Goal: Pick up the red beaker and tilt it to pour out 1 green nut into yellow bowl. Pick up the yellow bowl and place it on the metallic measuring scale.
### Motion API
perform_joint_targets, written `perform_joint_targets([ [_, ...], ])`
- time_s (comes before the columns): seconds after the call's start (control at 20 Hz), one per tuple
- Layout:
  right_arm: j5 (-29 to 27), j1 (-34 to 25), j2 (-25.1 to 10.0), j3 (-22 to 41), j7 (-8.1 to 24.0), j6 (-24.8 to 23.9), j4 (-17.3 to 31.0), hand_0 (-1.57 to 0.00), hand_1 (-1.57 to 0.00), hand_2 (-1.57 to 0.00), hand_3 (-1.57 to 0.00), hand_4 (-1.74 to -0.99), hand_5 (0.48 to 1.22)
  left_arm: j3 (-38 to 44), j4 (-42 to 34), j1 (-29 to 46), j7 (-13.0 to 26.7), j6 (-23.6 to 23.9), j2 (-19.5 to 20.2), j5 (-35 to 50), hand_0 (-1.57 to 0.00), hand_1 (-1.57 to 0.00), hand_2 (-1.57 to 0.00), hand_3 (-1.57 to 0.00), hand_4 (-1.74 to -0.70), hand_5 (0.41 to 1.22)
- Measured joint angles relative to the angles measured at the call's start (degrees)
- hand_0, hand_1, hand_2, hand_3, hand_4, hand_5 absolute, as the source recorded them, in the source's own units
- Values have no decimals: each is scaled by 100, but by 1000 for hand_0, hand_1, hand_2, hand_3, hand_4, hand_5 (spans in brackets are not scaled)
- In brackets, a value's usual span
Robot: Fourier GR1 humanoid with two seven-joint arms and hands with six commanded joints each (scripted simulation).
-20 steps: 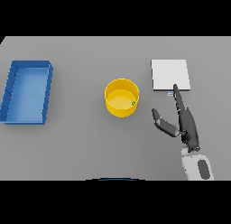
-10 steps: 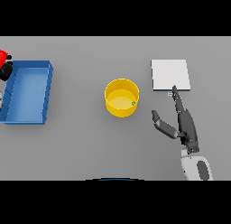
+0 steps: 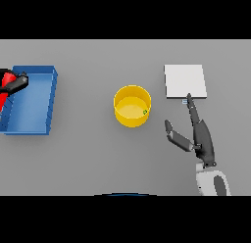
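With one green nut [image 3: 145,111] already in the yellow bowl [image 3: 132,106], the right hand [image 3: 200,137], fingers spread, waits beside it; the measuring scale [image 3: 185,81] on the table's right side is unloaded.

Matt grey table [image 3: 98,158], smooth pale scale [image 3: 185,81]

beaker [image 3: 6,80]: red, at the far 9 o'clock edge, only partly in view, over the left end of a blue tray
nut [image 3: 145,111]: small, green, inside the bowl by its 3 o'clock wall
bowl [image 3: 132,106]: yellow, round, upright, mid-table
scale [image 3: 185,81]: flat, pale square, at 2 o'clock from the bowl, apart from it
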Motion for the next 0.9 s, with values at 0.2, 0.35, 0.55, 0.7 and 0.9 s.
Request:
perform_joint_targets([
  [0.2, -34, 108, -45, -18, -40, 41, -5, 1, 1, 1, 1, -1189, 666, -36, -79, 79, -1, -394, 75, 200, -305, -247, -251, -236, -831, 688],
  [0.35, -18, 7, -28, -3, 154, 37, -56, 1, 1, 1, 1, -1187, 663, -19, -179, 55, 2, -423, 119, 264, -156, -126, -128, -120, -797, 678],
  [0.55, 262, -20, -58, 97, 310, -59, -89, 1, 1, 1, 1, -1203, 660, 104, -39, -12, -242, -270, 14, 307, -63, -51, -52, -49, -785, 674],
  [0.7, 406, -134, -126, 225, 305, 51, -24, 1, 1, 1, 1, -1162, 694, 161, 27, -83, -472, -185, -8, 279, -32, -26, -26, -24, -780, 679],
  [0.9, 620, -778, -626, 386, 357, 570, 114, 1, 1, 1, 1, -1234, 707, 132, -37, -22, -407, -152, -83, 326, -12, -10, -10, -9, -786, 704],
])
